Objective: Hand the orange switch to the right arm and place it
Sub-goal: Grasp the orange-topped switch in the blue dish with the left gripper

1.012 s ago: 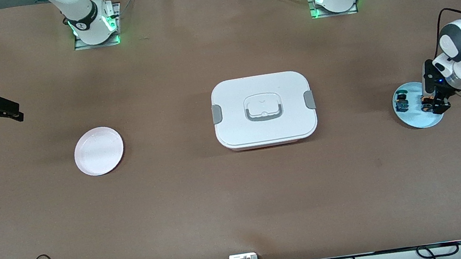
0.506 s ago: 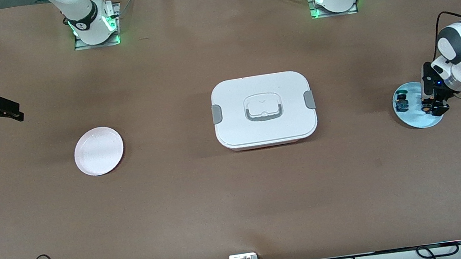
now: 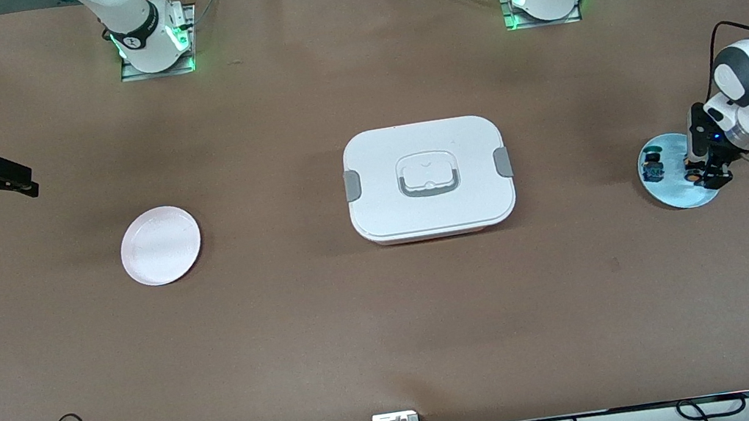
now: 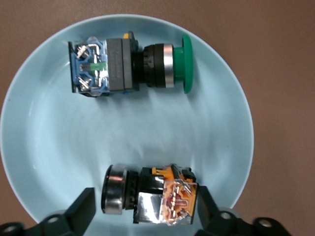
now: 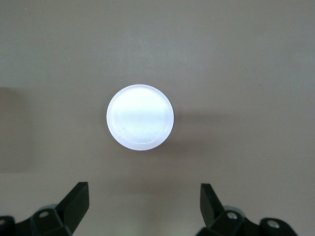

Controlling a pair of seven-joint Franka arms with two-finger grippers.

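Two switches on the blue plate [image 4: 29, 162], left hand [image 4: 142, 216] straddling the orange switch [image 4: 150, 194].

Looks light, rigid, slick metal collar; grab the boxy black body. Can't tell if it's gripped yet. Right hand [image 5: 142, 206] waits wide open over the counter [image 3: 288, 327] near the white plate [image 5: 140, 117].

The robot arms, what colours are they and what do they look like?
Both are glossy white with dark grey joint bands, black cables looping along them, and green lights at their bases. The left gripper and the right gripper are black, with short angular jaws.

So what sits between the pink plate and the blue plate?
Front view: only the closed white lunch box lies between the pink plate and the blue plate; the rest is bare table.
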